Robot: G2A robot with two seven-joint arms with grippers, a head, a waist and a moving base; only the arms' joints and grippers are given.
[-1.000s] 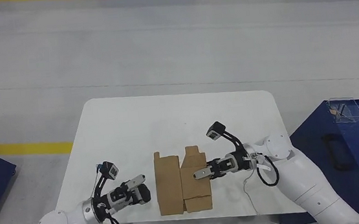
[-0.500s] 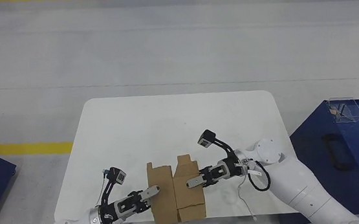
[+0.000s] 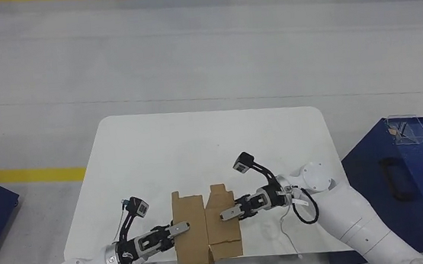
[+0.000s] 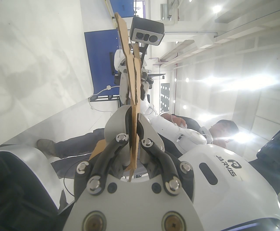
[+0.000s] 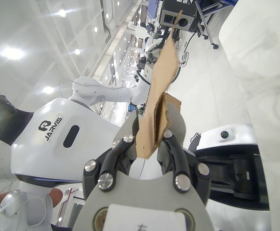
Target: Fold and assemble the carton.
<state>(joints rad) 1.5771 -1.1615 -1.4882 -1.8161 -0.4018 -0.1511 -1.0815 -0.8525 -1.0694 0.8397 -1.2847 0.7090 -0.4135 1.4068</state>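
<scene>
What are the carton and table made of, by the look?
Carton: brown cardboard, matte and uncoated. Its cut edge in the right wrist view splits into layers, so it is probably corrugated board. Table: smooth white top with a faint sheen, likely laminate or painted board. The core cannot be seen.

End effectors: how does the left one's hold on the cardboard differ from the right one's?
The left end effector pinches the carton just inside its left edge; the right end effector grips farther in on the right panel. The left clamps a thin flat sheet; the right clamps two layers gaping apart. Both are shut on the carton, from opposite sides.
</scene>
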